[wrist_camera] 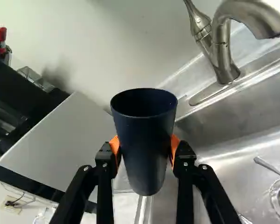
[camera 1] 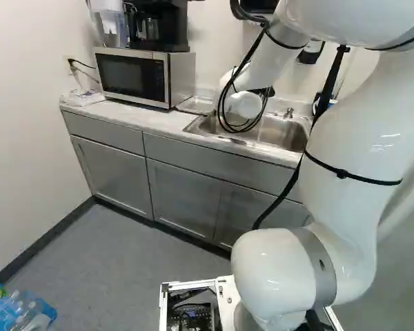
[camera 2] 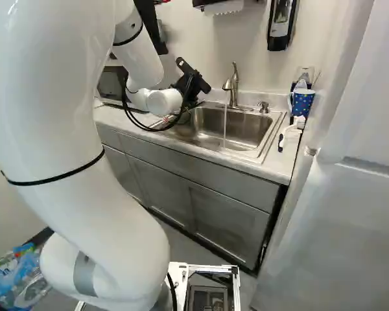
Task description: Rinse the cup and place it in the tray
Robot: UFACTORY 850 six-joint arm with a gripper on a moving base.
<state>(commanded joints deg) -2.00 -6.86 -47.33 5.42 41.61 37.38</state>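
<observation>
White arm [camera 1: 352,131] fills the right of the left base view, its upper joint cut off by the frame. It rises from the foot joint, leaves past the top edge, and the forearm slants back down over the sink [camera 1: 283,134]. Cup isn't visible to me here. What looks like the tray [camera 1: 193,103] sits just beside the microwave [camera 1: 132,77], partly behind the wrist; contents unreadable.

Right base view: arm stands at the left, forearm angled down to the wrist at the sink's left end. I get only the black back of the gripper [camera 2: 191,83]; fingertips and cup are blocked. Faucet [camera 2: 232,87] is running, thin stream [camera 2: 225,126] falling into the basin, apart from the wrist.

Wrist view: I've got the dark blue cup [wrist_camera: 146,154] pinched between both orange pads [wrist_camera: 175,149], one each side, below the rim. Mouth end up, narrower base down, long axis crosswise to the line between pads. Opening leans partly toward the lens; exact tilt off vertical I can't tell. Inside is too dark to see any water. Cup body hides part of the microwave and sink edge.
</observation>
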